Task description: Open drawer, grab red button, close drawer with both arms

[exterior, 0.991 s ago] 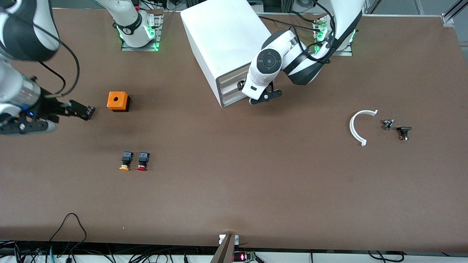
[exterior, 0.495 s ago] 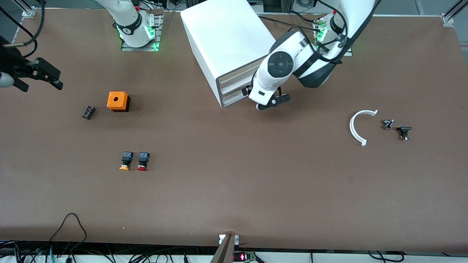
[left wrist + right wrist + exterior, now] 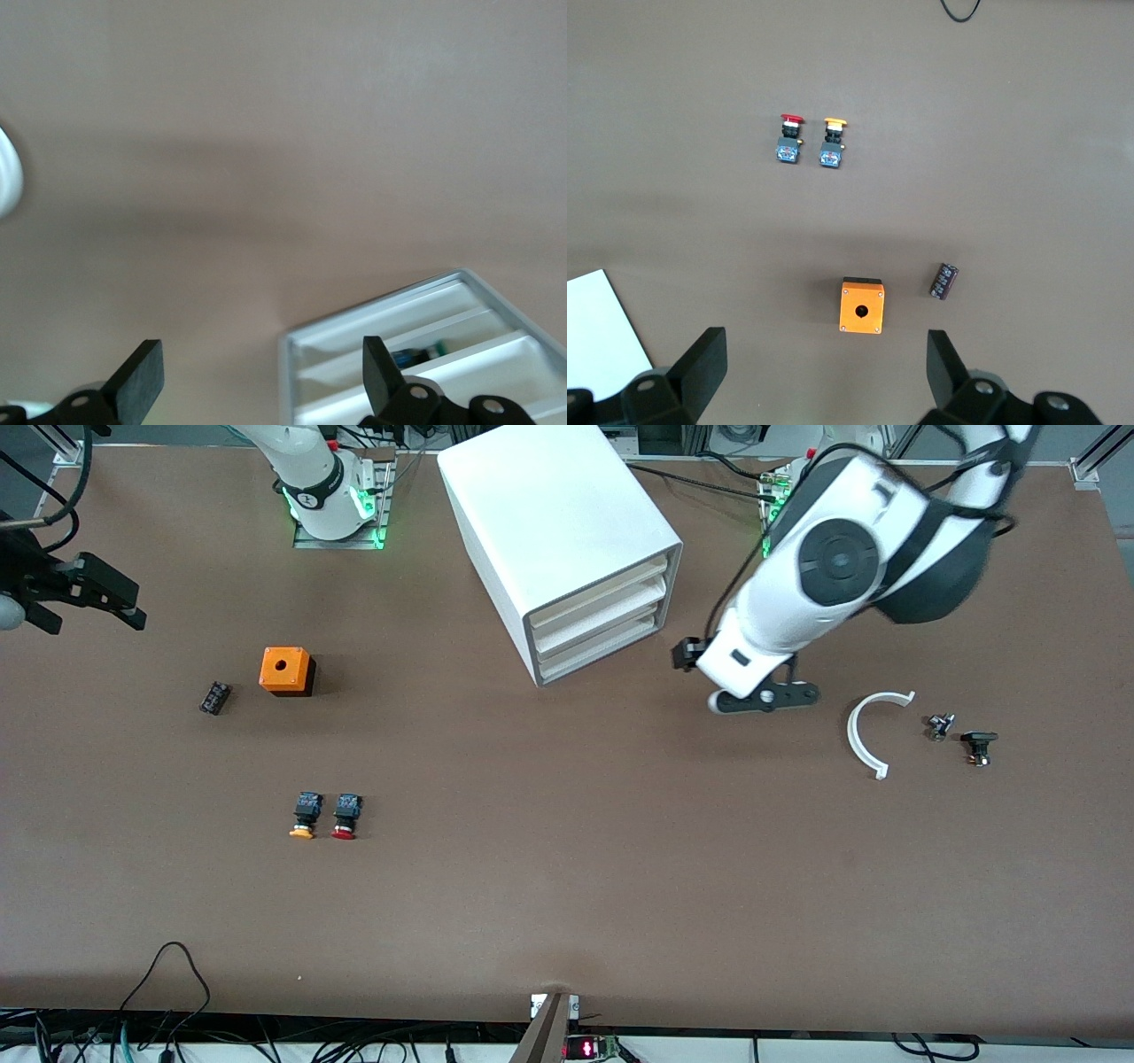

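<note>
The red-capped button (image 3: pixel 344 816) lies on the table beside a like button with an orange-yellow cap (image 3: pixel 303 816), nearer the front camera than the orange box (image 3: pixel 286 670). The right wrist view shows the red button (image 3: pixel 788 142) too. The white cabinet (image 3: pixel 567 522) has three drawers (image 3: pixel 602 631), all looking shut. My left gripper (image 3: pixel 762 698) is open and empty, over bare table between the cabinet and a white arc. Its own view (image 3: pixel 261 385) shows the drawer fronts (image 3: pixel 425 341). My right gripper (image 3: pixel 124 602) is open and empty at the right arm's end; its own view (image 3: pixel 824 367) looks down on the orange box (image 3: pixel 862 305).
A small dark cylinder part (image 3: pixel 213 697) lies beside the orange box, toward the right arm's end. A white arc (image 3: pixel 868 735) and two small dark parts (image 3: pixel 939 726) (image 3: pixel 979 746) lie toward the left arm's end. Cables hang at the table's front edge.
My left gripper has pulled away from the drawer fronts toward the left arm's end. My right gripper drew back from over the small dark part beside the orange box.
</note>
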`<state>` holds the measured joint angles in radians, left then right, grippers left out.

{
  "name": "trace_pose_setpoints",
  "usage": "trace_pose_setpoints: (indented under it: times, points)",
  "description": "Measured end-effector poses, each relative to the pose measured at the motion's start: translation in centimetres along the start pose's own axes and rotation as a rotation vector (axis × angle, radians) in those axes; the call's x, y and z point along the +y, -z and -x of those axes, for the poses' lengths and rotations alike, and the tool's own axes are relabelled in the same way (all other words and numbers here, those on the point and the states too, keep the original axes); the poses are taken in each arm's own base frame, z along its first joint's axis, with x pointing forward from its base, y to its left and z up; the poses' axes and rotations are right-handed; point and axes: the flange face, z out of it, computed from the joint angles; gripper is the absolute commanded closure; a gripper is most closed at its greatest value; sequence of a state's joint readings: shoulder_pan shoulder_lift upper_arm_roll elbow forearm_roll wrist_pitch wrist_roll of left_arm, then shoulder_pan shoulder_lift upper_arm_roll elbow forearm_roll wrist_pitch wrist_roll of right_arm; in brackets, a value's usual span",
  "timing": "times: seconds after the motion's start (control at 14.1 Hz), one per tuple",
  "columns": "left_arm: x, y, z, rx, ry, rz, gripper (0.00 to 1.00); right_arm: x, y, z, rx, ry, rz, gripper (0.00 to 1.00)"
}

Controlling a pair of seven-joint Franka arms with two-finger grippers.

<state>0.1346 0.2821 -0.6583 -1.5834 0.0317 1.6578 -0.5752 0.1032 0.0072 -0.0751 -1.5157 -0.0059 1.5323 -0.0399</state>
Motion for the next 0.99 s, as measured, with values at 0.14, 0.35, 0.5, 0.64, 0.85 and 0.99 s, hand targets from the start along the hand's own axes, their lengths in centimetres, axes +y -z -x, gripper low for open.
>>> trace_pose_setpoints:
  times: [0.14, 0.35, 0.5, 0.64, 0.85, 0.99]
  points:
    - [-3.8, 2.6, -0.9, 0.025, -0.082, -0.016, 0.01, 0.0, -0.5, -0.3, -0.01, 0.0, 0.001, 0.0]
    - [-10.3, 5.7, -2.2, 0.062, -0.146, -0.04, 0.01, 0.0, -0.5, -0.5, -0.008, 0.0, 0.001, 0.0]
    - [-14.1, 7.3, -2.1, 0.083, -0.207, -0.072, 0.01, -0.1, -0.2, -0.5, -0.002, 0.001, 0.002, 0.0]
    - [-17.7, 8.9, -1.5, 0.104, -0.247, -0.093, 0.01, -0.1, 0.1, -0.6, 0.004, 0.001, 0.002, 0.0]
    - [-21.2, 10.0, -0.5, 0.128, -0.243, -0.097, 0.01, -0.1, 0.0, -0.8, 0.003, 0.002, 0.003, 0.0]
    - [-22.2, 10.0, 0.3, 0.158, -0.23, -0.094, 0.0, -0.2, 0.0, -0.8, 0.003, 0.002, 0.003, 0.0]
